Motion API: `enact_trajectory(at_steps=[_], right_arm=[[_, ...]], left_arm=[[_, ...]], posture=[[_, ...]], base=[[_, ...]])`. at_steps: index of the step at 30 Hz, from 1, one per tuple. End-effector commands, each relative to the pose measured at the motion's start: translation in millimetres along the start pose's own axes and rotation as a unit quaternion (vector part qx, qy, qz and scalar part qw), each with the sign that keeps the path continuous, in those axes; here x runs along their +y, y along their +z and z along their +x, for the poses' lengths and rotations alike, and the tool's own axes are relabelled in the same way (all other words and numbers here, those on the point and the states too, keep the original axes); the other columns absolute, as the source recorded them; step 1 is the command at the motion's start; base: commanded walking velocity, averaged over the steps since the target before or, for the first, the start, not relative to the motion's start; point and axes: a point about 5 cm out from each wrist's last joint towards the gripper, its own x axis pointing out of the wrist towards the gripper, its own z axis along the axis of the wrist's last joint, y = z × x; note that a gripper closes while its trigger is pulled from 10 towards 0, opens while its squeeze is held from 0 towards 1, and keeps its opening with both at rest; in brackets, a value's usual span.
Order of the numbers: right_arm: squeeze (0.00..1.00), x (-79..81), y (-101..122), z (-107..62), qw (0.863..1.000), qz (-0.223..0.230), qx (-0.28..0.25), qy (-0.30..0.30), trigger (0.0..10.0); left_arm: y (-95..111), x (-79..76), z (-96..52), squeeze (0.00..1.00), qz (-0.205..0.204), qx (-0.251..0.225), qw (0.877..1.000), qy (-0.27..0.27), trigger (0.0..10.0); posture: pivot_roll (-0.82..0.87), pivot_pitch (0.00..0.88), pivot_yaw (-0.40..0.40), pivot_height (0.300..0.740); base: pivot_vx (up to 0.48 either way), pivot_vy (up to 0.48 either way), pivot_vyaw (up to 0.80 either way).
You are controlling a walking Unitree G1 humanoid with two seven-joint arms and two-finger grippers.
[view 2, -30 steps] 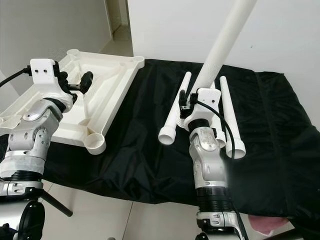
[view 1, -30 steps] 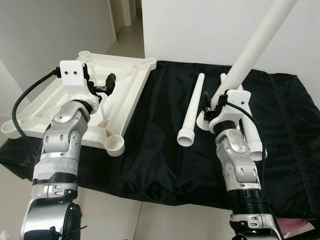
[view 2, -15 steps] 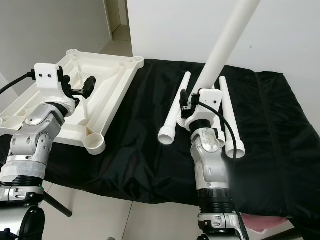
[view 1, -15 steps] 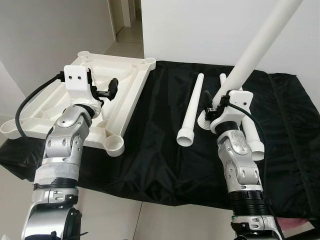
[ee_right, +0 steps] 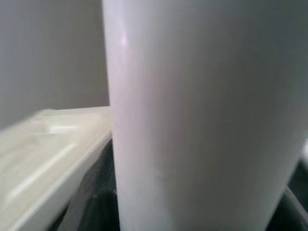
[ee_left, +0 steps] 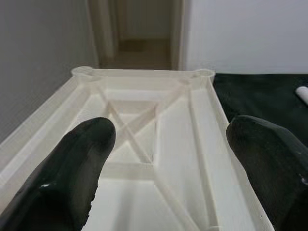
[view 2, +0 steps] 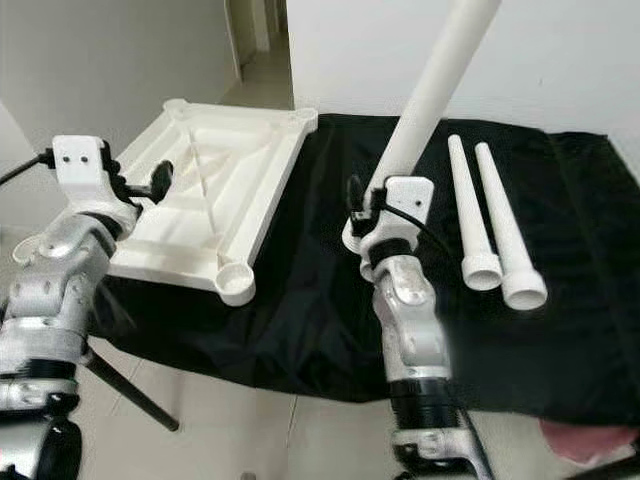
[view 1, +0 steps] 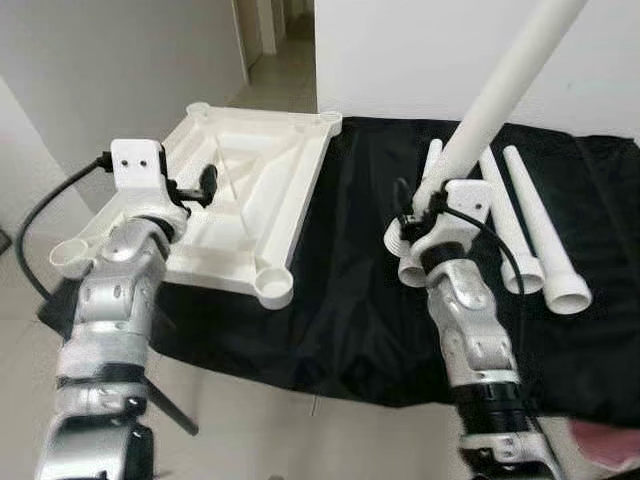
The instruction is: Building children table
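Tabletop [view 1: 262, 190], white plastic, lay upside down on the black cloth [view 1: 350, 300] at my left, its ribbed underside facing up and its corner sockets empty as far as I could see. I judged the build barely begun: no leg was fitted, so all four were left to seat.

My right gripper [view 1: 425, 215] was clamped around the thick end of one leg [view 1: 495, 95], which slanted up and away toward the white wall. In the right wrist view that leg [ee_right: 192, 120] crowded the lens, so I couldn't make out the finger contact itself, though the leg standing clear of the cloth told me the grip was closed on it. I read the step in hand as carrying it over to a socket, probably the near corner socket [view 1: 273, 285].

Three more legs lay on the cloth: two [view 2: 495, 220] side by side to the right, well apart from the tabletop, and a third [view 1: 425, 175] mostly hidden behind the held one.

My left gripper [view 1: 195, 185] hovered over the tabletop's near left part, its fingers [ee_left: 82, 168] spread wide with nothing between them.
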Motion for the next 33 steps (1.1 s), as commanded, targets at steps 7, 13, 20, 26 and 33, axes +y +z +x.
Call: enact_trajectory(at_steps=[7, 13, 20, 26, 33], right_arm=[[0.00, 7.2, 5, 2.3, 1.000, 0.002, -0.017, 0.013, 10.0], [0.00, 7.4, 4, 1.6, 1.000, 0.000, -0.014, 0.013, 10.0], [0.00, 7.4, 2, 1.8, 1.000, -0.002, -0.009, 0.020, 10.0], [0.00, 6.1, 3, 4.1, 1.000, -0.004, -0.013, 0.018, 10.0], [0.00, 2.2, 3, 3.3, 1.000, -0.006, -0.014, 0.008, 10.0]], left_arm=[[2, 3.1, -3.6, 0.00, 0.038, -0.013, 0.999, 0.007, 10.0], [0, 1.9, -6.2, 0.00, 0.056, -0.015, 0.998, 0.000, 10.0], [-4, -12.6, -9.9, 0.00, 0.106, -0.008, 0.990, -0.092, 10.0], [-22, -19.6, -17.5, 0.00, 0.182, 0.030, 0.965, -0.187, 10.0], [-37, -19.7, -21.9, 0.00, 0.207, 0.067, 0.948, -0.233, 10.0]], posture=[[-0.01, 0.029, 0.068, 0.740], [-0.01, 0.026, 0.064, 0.740], [-0.01, 0.010, 0.053, 0.740], [-0.01, 0.002, 0.054, 0.740], [-0.01, 0.004, 0.059, 0.740]], base=[[0.000, 0.217, 0.00], [0.000, 0.000, 0.00], [0.000, 0.000, 0.00], [0.000, 0.000, 0.00], [0.000, 0.000, 0.00]])
